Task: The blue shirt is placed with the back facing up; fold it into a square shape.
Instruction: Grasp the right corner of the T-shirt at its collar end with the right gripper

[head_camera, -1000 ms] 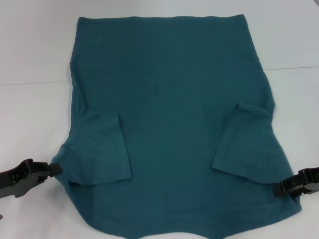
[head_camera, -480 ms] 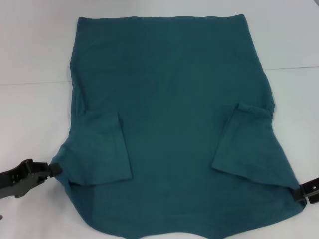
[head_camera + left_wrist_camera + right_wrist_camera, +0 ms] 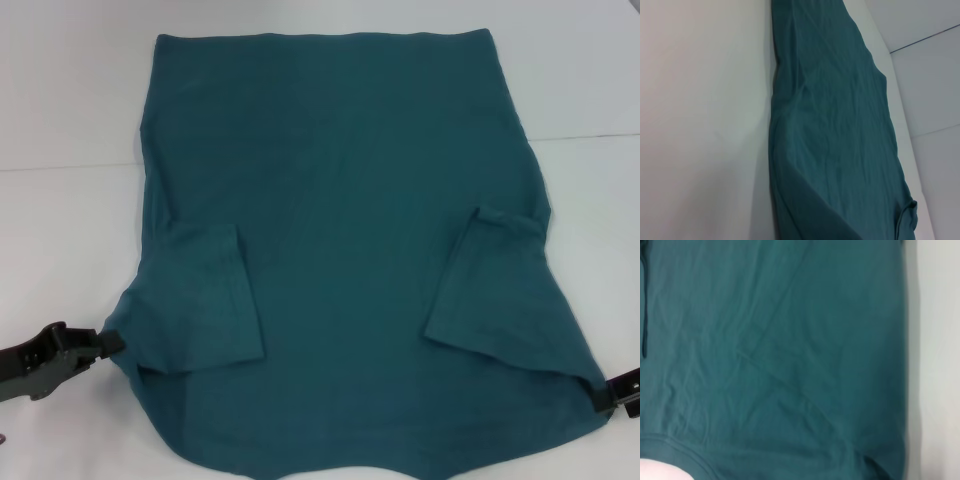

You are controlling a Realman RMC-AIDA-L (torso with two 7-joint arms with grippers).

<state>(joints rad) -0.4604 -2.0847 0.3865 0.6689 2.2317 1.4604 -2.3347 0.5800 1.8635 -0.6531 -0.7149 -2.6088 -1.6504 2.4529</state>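
- Where the white table [image 3: 70, 230] meets the shirt's left edge, the left gripper [image 3: 112, 342] lies low with its dark fingertips touching the cloth at the shoulder; whether it has pinched the fabric I cannot tell.
- The blue shirt [image 3: 345, 250] lies flat with its plain side up, filling the middle of the table, its straight hem at the far edge and its curved collar end nearest the robot.
- Both short sleeves are folded inward onto the body, the left sleeve [image 3: 200, 300] and the right sleeve [image 3: 485, 285].
- The right gripper [image 3: 603, 394] is at the shirt's right near corner, mostly out of frame, touching the cloth; its grip cannot be told.
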